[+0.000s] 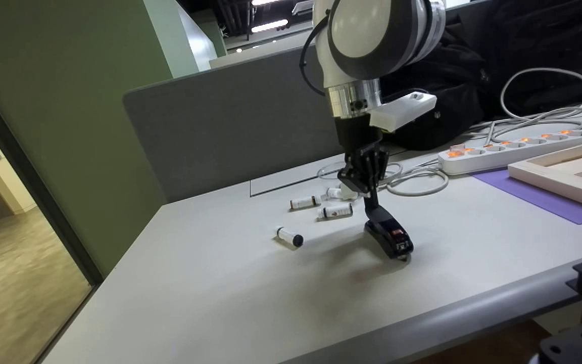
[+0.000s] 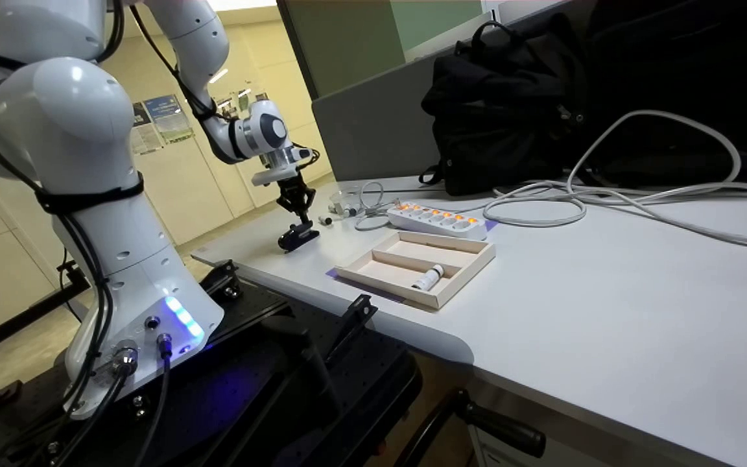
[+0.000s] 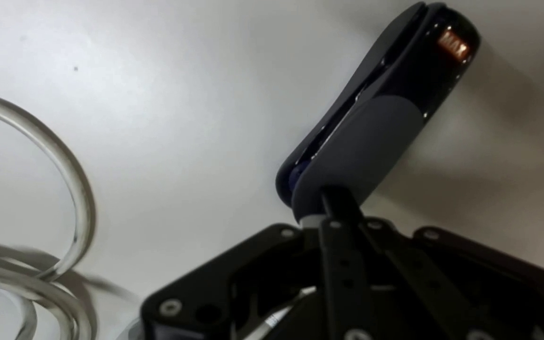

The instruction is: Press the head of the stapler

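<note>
The black stapler (image 1: pixel 383 231) rests on the white table, its MAX-labelled head (image 1: pixel 401 243) toward the table's front edge. It also shows small in an exterior view (image 2: pixel 297 238). In the wrist view the stapler (image 3: pixel 366 137) runs diagonally, its head (image 3: pixel 449 49) at upper right and its rear end close to my jaws. My gripper (image 3: pixel 340 200) looks shut, with its fingers together. The fingertips lie over the rear part of the stapler's top arm, away from the head; they seem to touch it. In both exterior views the gripper (image 1: pixel 371 203) (image 2: pixel 305 219) points down at the stapler's rear.
Several white cylindrical pieces (image 1: pixel 335 211) lie behind the stapler near a clear cup. A white power strip (image 1: pixel 518 151) with cables, a wooden tray (image 2: pixel 467 275) holding a white piece, and black backpacks (image 2: pixel 503 110) stand on the table. A grey partition (image 1: pixel 230 131) stands behind.
</note>
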Available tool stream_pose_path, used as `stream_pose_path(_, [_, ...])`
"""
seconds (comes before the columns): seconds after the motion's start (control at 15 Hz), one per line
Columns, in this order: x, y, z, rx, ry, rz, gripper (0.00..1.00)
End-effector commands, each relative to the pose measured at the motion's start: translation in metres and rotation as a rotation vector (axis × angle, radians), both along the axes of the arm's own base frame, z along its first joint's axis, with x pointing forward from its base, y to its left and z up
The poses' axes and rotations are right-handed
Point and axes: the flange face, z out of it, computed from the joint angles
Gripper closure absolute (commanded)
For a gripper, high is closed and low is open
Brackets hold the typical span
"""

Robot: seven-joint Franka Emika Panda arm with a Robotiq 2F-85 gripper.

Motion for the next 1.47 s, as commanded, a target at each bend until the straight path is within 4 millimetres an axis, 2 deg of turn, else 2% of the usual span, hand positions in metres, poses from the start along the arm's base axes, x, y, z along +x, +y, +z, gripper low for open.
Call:
stream_pose_path(0.0, [-0.004,-0.001,-0.018,-0.018,0.040,0.021,1.00])
stream_pose_path(0.4, [-0.011,0.005,-0.053,-0.005,0.101,0.070,1.00])
stream_pose_path(0.6, [-0.010,0.005,-0.056,-0.016,0.123,0.081,1.00])
stream_pose_path(0.73, [-0.005,0.006,-0.050,-0.015,0.123,0.081,1.00])
stream_pose_path(0.8, [0.002,0.006,-0.038,-0.010,0.104,0.080,1.00])
stream_pose_path(1.0, [0.023,-0.003,0.018,0.036,0.056,0.062,1.00])
stream_pose_path(1.2, [0.033,-0.018,0.066,0.090,0.049,0.048,1.00])
stream_pose_path(1.33, [0.039,-0.031,0.091,0.125,0.067,0.036,1.00])
stream_pose_path(1.4, [0.041,-0.038,0.100,0.123,0.088,0.028,0.74])
